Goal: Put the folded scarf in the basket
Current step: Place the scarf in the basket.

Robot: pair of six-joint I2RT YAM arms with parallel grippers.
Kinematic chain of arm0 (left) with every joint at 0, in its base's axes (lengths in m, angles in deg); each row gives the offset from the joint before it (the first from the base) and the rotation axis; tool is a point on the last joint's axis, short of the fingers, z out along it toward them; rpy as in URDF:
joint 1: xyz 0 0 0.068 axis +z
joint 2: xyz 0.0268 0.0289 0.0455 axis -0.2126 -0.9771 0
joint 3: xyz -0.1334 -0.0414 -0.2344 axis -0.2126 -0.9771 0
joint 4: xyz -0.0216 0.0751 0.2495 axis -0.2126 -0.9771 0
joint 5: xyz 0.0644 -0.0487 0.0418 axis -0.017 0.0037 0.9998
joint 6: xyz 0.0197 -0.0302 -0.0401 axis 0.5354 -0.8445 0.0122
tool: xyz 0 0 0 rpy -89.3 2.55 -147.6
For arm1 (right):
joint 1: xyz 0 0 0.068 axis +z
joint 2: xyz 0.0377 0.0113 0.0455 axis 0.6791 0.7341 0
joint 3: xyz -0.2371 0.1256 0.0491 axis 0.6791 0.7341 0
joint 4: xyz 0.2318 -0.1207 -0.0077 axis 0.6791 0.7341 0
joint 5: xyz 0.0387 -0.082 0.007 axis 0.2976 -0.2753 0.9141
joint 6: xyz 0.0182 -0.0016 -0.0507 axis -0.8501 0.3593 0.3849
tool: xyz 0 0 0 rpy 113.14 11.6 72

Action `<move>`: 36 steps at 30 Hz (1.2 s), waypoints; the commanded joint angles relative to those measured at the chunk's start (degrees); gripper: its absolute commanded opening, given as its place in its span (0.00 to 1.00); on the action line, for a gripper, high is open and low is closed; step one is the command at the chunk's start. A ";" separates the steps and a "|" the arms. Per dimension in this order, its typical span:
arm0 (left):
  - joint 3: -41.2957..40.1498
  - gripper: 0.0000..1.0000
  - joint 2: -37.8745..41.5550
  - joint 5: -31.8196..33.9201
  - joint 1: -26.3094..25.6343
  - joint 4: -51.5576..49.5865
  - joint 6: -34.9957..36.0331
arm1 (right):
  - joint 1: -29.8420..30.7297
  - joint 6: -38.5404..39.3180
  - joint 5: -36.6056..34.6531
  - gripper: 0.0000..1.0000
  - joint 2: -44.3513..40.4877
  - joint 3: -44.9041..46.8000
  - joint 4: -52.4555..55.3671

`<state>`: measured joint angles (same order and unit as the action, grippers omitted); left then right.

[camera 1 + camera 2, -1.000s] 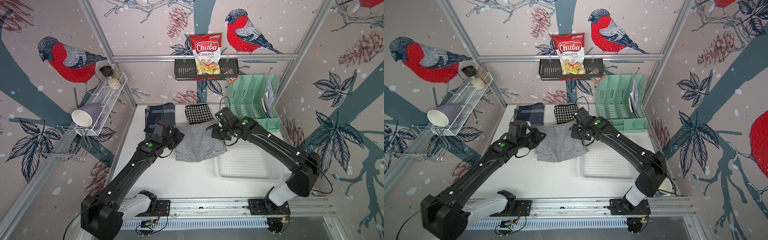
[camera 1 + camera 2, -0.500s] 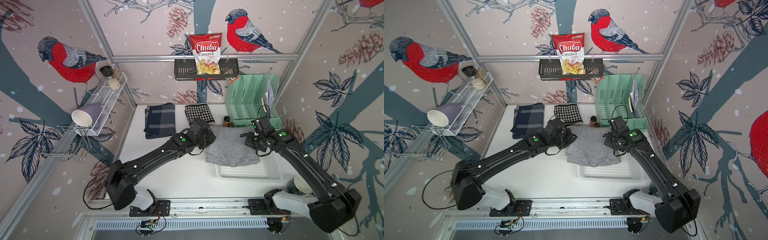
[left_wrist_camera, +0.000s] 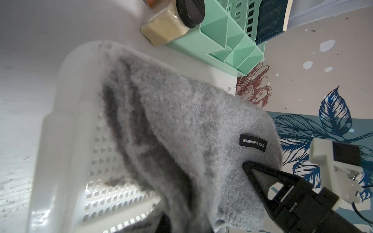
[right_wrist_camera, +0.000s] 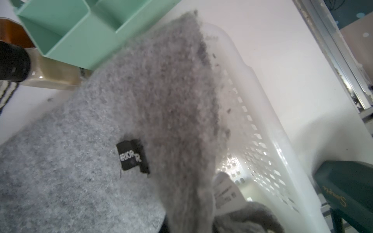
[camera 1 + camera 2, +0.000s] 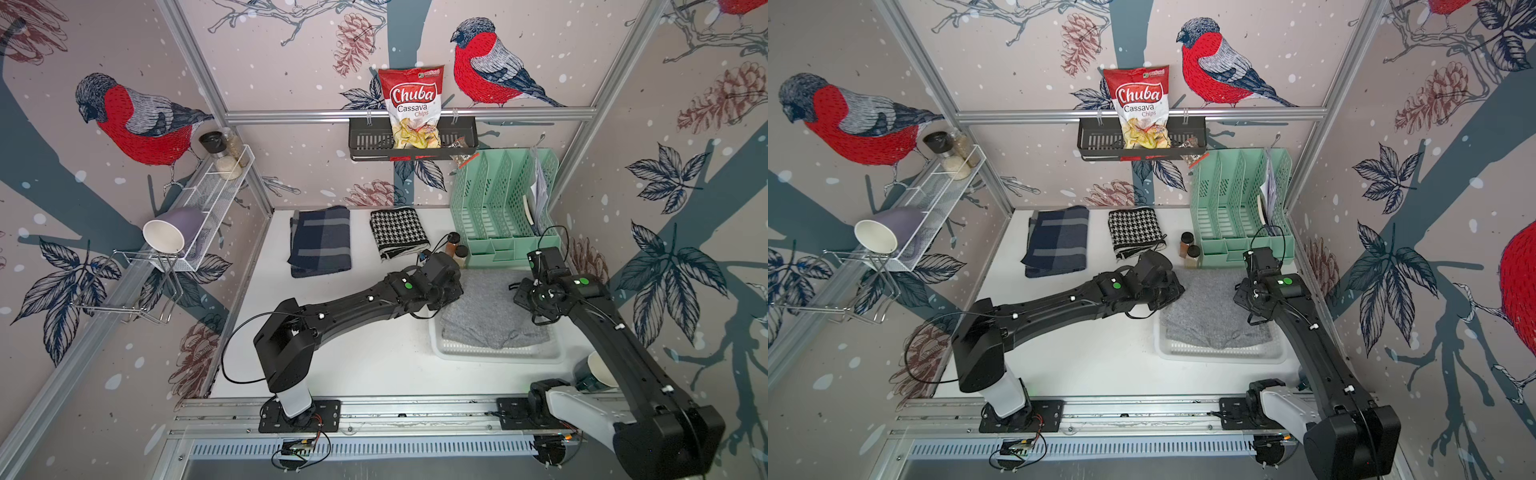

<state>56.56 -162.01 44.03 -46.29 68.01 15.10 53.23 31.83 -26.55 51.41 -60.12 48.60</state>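
Nearest the front rail, beside the right arm's base, a teal cup [image 5: 598, 368] stands apart from the work. Just beyond it sits the white basket [image 5: 494, 354], with a bare strip of perforated floor showing behind its near rim in both top views. Past that strip the grey scarf [image 5: 490, 316] sags into the basket, though I cannot tell whether its near edge rests on the floor or hangs just above it. The farther part is held up. The left gripper [image 5: 455, 291] is pinched on one side edge and the right gripper [image 5: 518, 291] on the opposite one, so the cloth hangs between them like a shallow hammock. The left wrist view shows a black finger [image 3: 306, 193] pressed against the fabric near its label [image 3: 253, 142], with the basket wall below. The right wrist view shows the cloth draped above the basket's holed side. Farther back, the scarf's far edge reaches toward the spice jars [image 5: 457, 251] and the mint green organiser [image 5: 498, 216], and the basket's far rim is hidden under it. At the back of the table lie a plaid scarf [image 5: 320, 241] and a houndstooth cloth [image 5: 399, 232], both well apart from the grippers. As I judge it, the carry is done and the placing nearly so. What remains is to lower the cloth, let go on both sides and draw the arms clear.
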 commanded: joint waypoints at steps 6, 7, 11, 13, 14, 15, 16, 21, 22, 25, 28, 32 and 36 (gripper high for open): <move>1.50 0.00 -4.25 1.96 -0.95 -0.84 0.86 | -2.41 1.46 -0.30 0.00 1.78 5.27 -6.83; 1.32 0.00 -4.83 1.98 -1.00 -0.77 0.87 | -2.37 1.33 0.15 0.00 2.26 5.31 -7.15; 1.14 0.00 -6.90 3.29 -0.99 -1.96 1.28 | -2.41 0.55 1.65 0.00 3.77 6.39 -8.88; 1.13 0.00 -7.90 4.47 -0.96 -2.86 1.54 | -2.43 0.08 2.35 0.00 4.35 7.56 -9.96; 1.11 0.00 -8.43 4.93 -0.98 -3.25 1.82 | -2.46 -0.18 2.50 0.00 4.56 8.39 -10.69; 1.14 0.00 -8.91 5.20 -0.92 -3.59 1.91 | -2.50 -0.42 2.66 0.00 4.86 9.15 -11.16; 1.09 0.00 -9.43 5.61 -0.91 -3.81 2.07 | -2.55 -0.71 2.72 0.00 5.20 9.69 -11.62; 1.10 0.00 -11.30 6.86 -0.94 -6.00 2.31 | -2.64 -1.99 1.56 0.00 5.85 11.39 -12.87; 0.77 0.00 -11.33 7.18 -0.94 -6.15 2.25 | -2.64 -2.22 1.34 0.00 5.99 11.43 -13.13; 0.48 0.00 -11.58 8.55 -0.98 -7.28 2.20 | -2.67 -2.67 1.03 0.00 6.73 11.73 -13.56; 0.41 0.00 -11.70 10.18 -0.94 -8.89 2.31 | -2.72 -3.51 0.84 0.00 7.50 12.50 -13.79; 0.06 0.00 -11.59 10.79 -1.02 -10.00 2.29 | -2.72 -5.49 -0.72 0.00 7.46 12.79 -13.62; 0.00 0.00 -10.64 12.60 -1.29 -11.94 1.95 | -2.64 -6.27 -1.43 0.03 6.79 12.40 -13.16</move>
<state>56.99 -173.07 53.64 -47.43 62.46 16.63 50.58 27.34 -25.04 58.71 -47.44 35.34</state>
